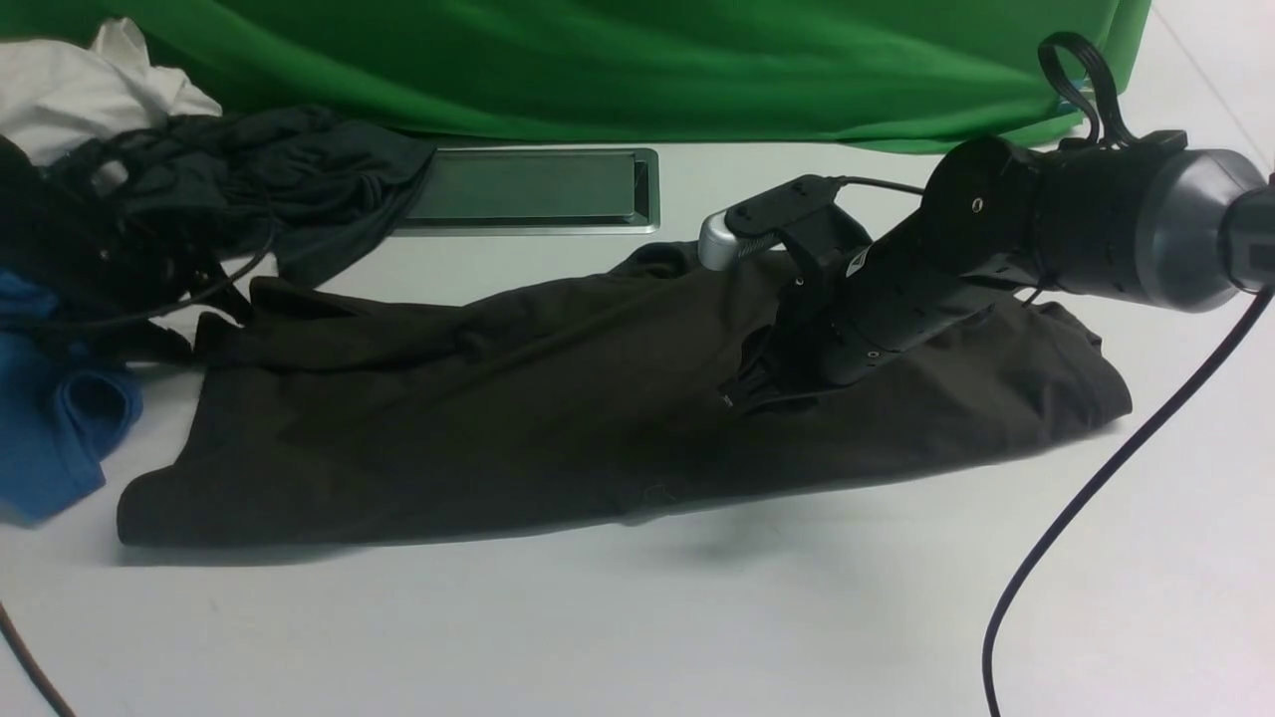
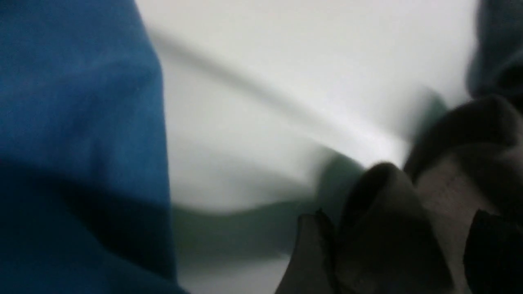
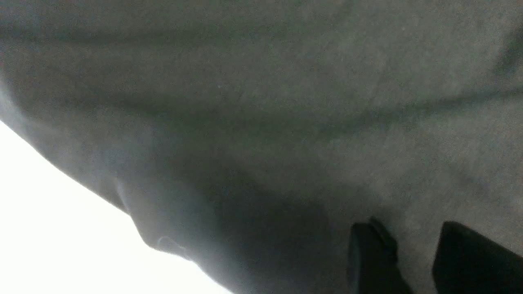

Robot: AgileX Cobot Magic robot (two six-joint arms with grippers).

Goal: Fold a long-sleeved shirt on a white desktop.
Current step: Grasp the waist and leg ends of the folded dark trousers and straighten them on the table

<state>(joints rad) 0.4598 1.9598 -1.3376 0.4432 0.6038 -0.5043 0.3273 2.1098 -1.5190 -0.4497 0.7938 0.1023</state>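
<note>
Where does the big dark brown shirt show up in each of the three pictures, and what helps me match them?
Front view: the long-sleeved shirt lies spread across the middle.
Left wrist view: a bunched fold of it, apart from the blue garment.
Right wrist view: it fills most of the picture.
Shared landmark: the white desktop, seen in all three.

Brown-black long-sleeved shirt (image 1: 498,418), white desktop (image 1: 697,617), green backdrop (image 1: 598,60), blue garment (image 1: 50,438), grey-teal garment (image 1: 299,169).

Nothing is readable; the small white sticker (image 1: 857,262) on the right arm (image 1: 996,249) is blurred.
</note>
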